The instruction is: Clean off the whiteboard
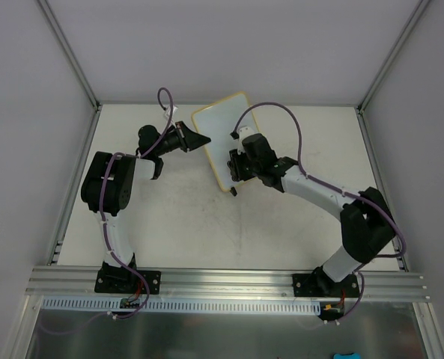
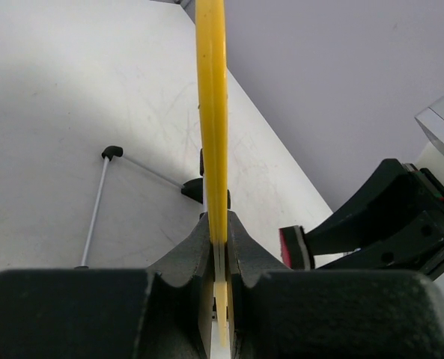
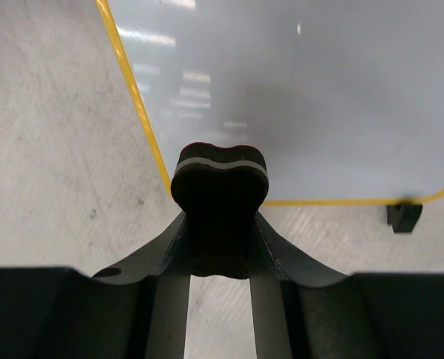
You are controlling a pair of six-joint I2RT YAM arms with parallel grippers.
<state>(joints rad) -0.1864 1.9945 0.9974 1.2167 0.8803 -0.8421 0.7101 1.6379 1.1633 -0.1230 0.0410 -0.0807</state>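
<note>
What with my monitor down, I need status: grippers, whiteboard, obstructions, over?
Left gripper shut on whiteboard frame. Right gripper shut on eraser, at board's lower edge. Board face looks clean. Nothing blocking.

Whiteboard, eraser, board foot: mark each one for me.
whiteboard (image 3: 304, 97), right wrist view, middle of its white face.
eraser (image 3: 220, 183), right wrist view, its dark front end.
board foot (image 3: 403, 217), right wrist view, black block below the yellow frame's corner.

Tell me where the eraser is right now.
Right wrist view: the eraser is clamped between the fingers of the right gripper, by a yellow-framed corner of the whiteboard.
</note>
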